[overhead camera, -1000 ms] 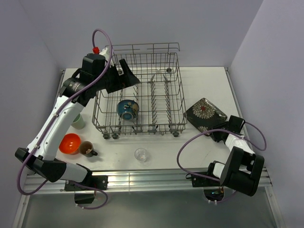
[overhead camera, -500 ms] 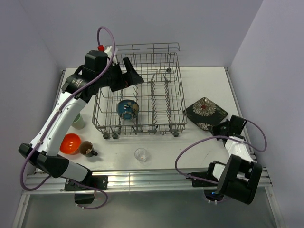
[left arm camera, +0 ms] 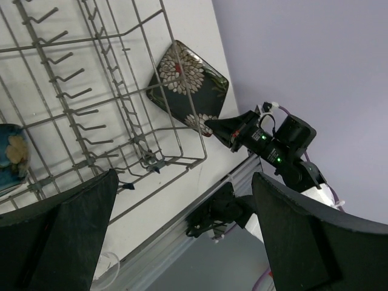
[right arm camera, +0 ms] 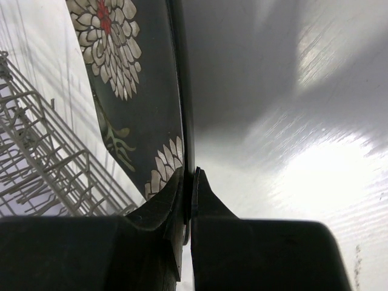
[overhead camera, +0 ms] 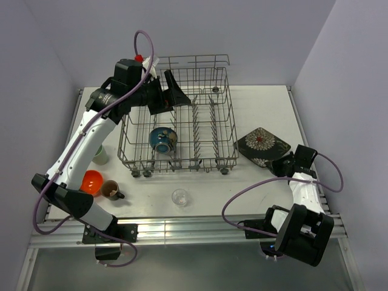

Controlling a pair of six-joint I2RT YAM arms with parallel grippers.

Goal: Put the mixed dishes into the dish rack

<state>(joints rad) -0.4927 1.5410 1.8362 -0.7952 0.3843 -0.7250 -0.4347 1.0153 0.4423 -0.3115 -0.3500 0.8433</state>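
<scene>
Nearest the arm bases, the small clear glass [overhead camera: 179, 196] stands alone on the table [overhead camera: 254, 103]. To its left are the dark brown mug [overhead camera: 111, 190] and the small orange bowl [overhead camera: 91, 181], whose rim the left arm partly covers. That arm also hides part of the pale green cup [overhead camera: 100, 154].

At the right, the right gripper [overhead camera: 277, 165] has its 2 fingers pressed together on the near rim of the black square plate [overhead camera: 262, 144]. The right wrist view shows the thin edge pinched between the tips, but not whether the plate lies flat.

Farther back, the dish rack [overhead camera: 182, 162] holds 1 item, the blue round bowl [overhead camera: 162, 139]; the left wrist view cuts it off. The left gripper [overhead camera: 167, 96] hangs spread wide over the rack's middle, toward the back, holding nothing.
</scene>
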